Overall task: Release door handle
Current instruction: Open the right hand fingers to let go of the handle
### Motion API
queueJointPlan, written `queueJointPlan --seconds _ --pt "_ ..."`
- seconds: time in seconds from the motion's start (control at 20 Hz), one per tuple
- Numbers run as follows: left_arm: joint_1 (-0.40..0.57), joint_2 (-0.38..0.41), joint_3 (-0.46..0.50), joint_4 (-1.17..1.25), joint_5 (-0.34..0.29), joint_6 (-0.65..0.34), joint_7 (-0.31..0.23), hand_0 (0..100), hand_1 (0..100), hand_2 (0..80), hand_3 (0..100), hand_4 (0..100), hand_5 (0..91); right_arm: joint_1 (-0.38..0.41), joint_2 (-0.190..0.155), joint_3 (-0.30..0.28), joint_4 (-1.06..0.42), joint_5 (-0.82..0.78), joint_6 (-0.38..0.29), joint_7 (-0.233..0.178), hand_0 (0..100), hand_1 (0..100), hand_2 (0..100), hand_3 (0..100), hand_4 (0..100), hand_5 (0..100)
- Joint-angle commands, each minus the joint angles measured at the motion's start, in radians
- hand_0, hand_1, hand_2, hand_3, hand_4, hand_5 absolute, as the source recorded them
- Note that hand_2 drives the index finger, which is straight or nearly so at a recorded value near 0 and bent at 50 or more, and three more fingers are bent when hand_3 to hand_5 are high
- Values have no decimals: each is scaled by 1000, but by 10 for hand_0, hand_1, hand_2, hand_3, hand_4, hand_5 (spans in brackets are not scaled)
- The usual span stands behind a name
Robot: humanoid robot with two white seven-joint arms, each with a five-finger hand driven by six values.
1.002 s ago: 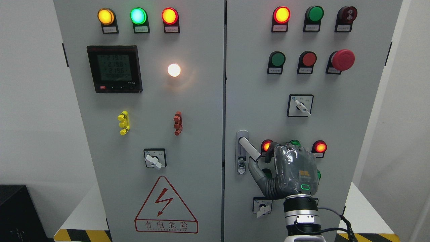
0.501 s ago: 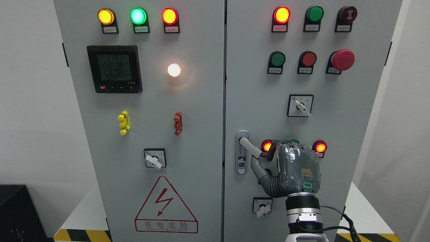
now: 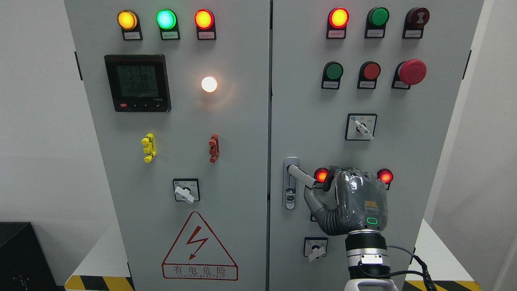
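Where mounted: one door handle point(image 3: 299, 176), one robot hand point(image 3: 350, 202)

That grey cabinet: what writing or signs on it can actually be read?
"有电危险": under the lightning bolt on the red triangular warning sign; smaller line below too blurred.
Black digital meter: digits too blurred.
Small labels under the round lamps: unreadable.

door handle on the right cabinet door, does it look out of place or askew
Yes: the door handle sticks out at a slant, down to the right from its lock plate, not lying flat in it. The right hand is right beside its tip. Nothing looks damaged.
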Motion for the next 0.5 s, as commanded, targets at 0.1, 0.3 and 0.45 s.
queueJointPlan --seconds 0.1,0.3,0.45 --pt "0 -1 0 0 0 1 -1 0 0 42 105 5 0 -11 0 -6 -3 0 0 1 462 415 698 969 772 696" --pt "0 -1 0 0 0 -1 -1 0 0 43 105 5 0 -11 0 -6 -3 0 0 1 463 416 696 970 772 696" --pt "0 1 0 0 0 -1 -1 0 0 43 105 5 0 -13 0 -6 -3 0 0 1 464 416 697 969 772 695"
